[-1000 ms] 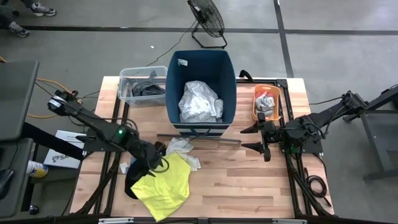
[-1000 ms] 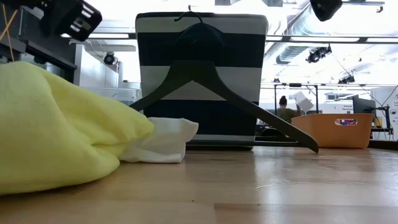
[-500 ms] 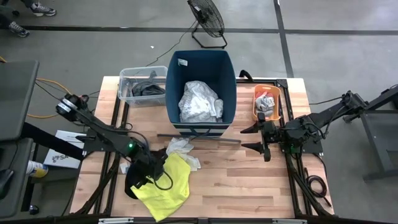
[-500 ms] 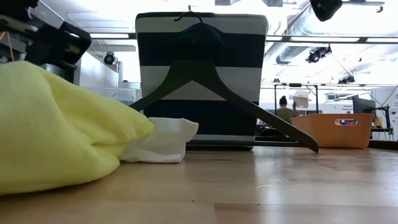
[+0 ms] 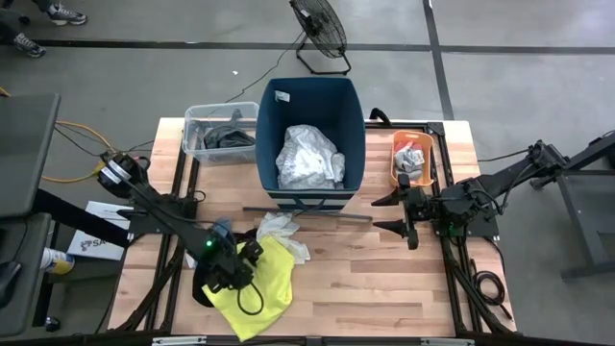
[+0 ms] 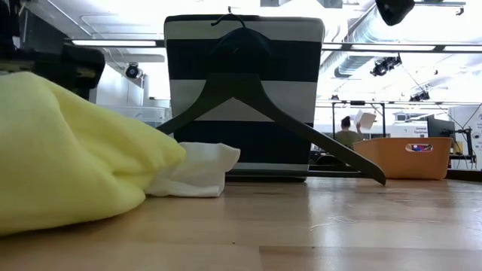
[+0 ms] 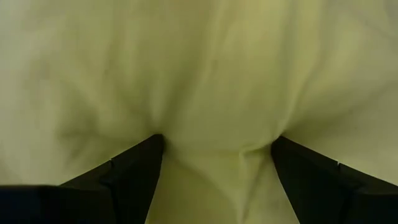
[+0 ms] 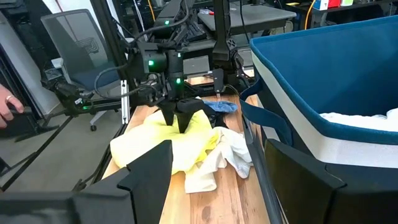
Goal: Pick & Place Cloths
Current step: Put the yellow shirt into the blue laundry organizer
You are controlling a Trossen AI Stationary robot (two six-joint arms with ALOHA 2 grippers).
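Note:
The neon-yellow shirt [image 5: 267, 288] lies crumpled at the table's near left, partly over a black cloth [image 5: 201, 290]. My left gripper [image 5: 237, 270] stands on the shirt, pointing steeply down, its fingers open. In the left wrist view the shirt [image 7: 217, 74] fills the picture. A small white cloth [image 5: 280, 230] and a blue piece [image 5: 221, 229] lie just beyond the shirt. A large white garment [image 5: 309, 159] lies in the tall dark-blue bin [image 5: 357, 115]. My right gripper [image 5: 398, 212] waits open above the table's right side. My left gripper [image 7: 217, 146] comes at the shirt's upper surface from above, slanting down, fingers spread. Both fingertips [image 7: 138, 163] sink into the cloth, which puckers and dents around them [image 7: 214, 152]. Cloth bulges between the open fingers. The shirt rests on the table.
A black hanger [image 6: 301, 132] leans against the bin's near wall. An orange tub [image 5: 411, 159] with a pale piece stands at the far right, a clear tub [image 5: 197, 123] with dark clothes at the far left. Bare wood lies at the near right. A person's hand [image 8: 7, 103] shows beyond the table.
My left gripper has come almost straight down, rolling as it went, and now stands on the yellow shirt. The shirt and the other cloths have stayed in place.

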